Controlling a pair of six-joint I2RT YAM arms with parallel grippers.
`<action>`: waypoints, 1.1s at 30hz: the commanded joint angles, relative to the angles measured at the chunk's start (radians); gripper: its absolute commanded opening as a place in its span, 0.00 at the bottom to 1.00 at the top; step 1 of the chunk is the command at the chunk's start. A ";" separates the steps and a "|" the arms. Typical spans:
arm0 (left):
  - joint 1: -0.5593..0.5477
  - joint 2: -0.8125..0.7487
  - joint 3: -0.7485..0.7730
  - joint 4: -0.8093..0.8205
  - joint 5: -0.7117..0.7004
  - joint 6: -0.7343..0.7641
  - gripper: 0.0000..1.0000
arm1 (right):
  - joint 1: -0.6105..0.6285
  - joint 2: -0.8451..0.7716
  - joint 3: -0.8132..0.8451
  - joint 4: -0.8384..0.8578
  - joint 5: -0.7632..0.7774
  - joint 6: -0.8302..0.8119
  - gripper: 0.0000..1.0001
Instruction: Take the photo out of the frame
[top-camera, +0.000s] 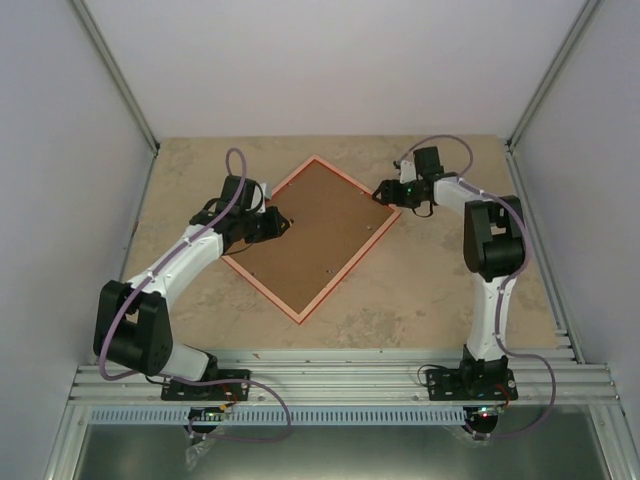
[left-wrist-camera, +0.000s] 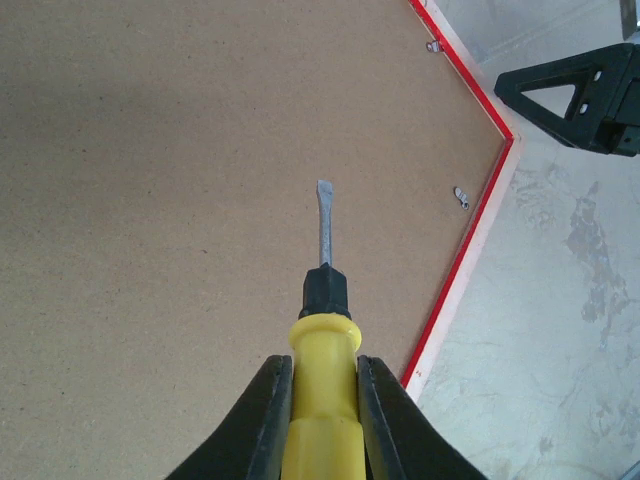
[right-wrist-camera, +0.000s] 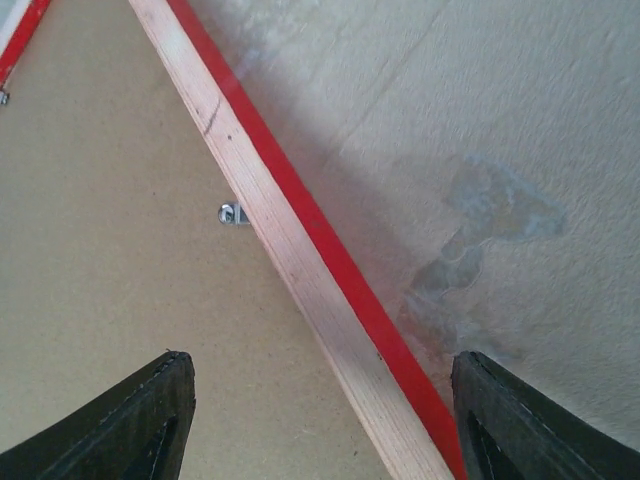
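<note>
Brown fibreboard is all that shows of the picture: the frame (top-camera: 261, 289) lies face down near the middle of the surface (top-camera: 440, 280), its red rim around the backing board (top-camera: 315, 230). The photo is hidden, presumably under that board.

Small metal clips (left-wrist-camera: 461, 197) hold the board in along the rim. The left tool (left-wrist-camera: 322, 400) is clamped on the yellow handle of a screwdriver (left-wrist-camera: 322, 330), whose flat blade points across bare board, well short of the nearest clip. The right tool (right-wrist-camera: 322, 400) stands with its jaws apart, straddling the rail near the right corner, one finger over the board and one over the surface (whether it presses down I cannot tell).

The main risk is the blade. The clips are tiny, so a slightly off approach may skate past one and gouge the board, or dig under the edge and crease the print. With the rail unclamped, a sideways push could also slide the whole frame. The smooth handle might twist in the grip under levering load.
</note>
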 joint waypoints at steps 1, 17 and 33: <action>0.004 -0.009 -0.009 0.003 0.026 -0.004 0.00 | -0.003 0.014 -0.014 0.014 -0.038 -0.013 0.71; -0.014 0.017 0.023 0.008 0.040 0.005 0.00 | 0.045 -0.125 -0.222 0.004 -0.118 -0.036 0.67; -0.075 0.059 0.049 0.019 0.034 0.002 0.00 | 0.203 -0.286 -0.448 0.043 -0.107 0.023 0.58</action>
